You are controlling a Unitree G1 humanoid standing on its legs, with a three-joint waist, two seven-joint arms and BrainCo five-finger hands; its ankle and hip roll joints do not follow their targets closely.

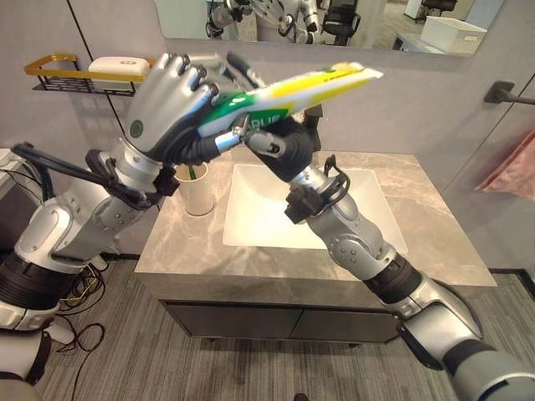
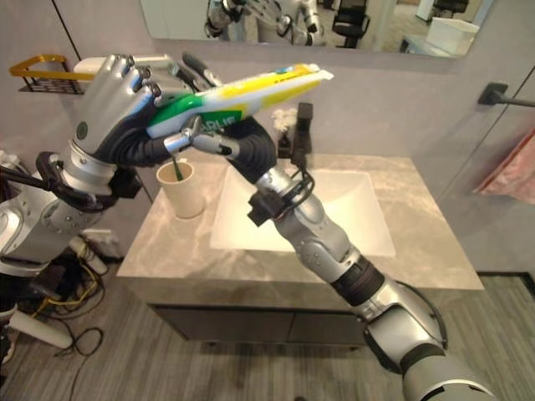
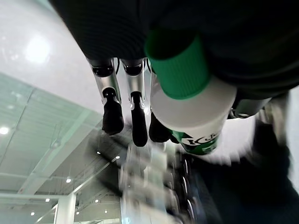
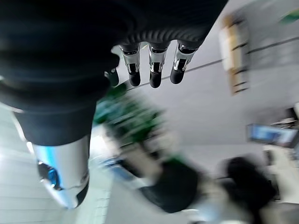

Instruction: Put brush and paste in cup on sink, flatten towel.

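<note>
Grey marble counter, white sink; mirror

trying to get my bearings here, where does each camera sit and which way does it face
Left eye view: head camera, looking down at the grey marble sink counter; the left arm holds the yellow-green toothpaste tube.
Right eye view: same scene, showing the white cup.
Left wrist view: along the left hand, tube's green cap close.
Right wrist view: along the right hand, facing the wall.
Both eye views and the left wrist view share the tube.
</note>
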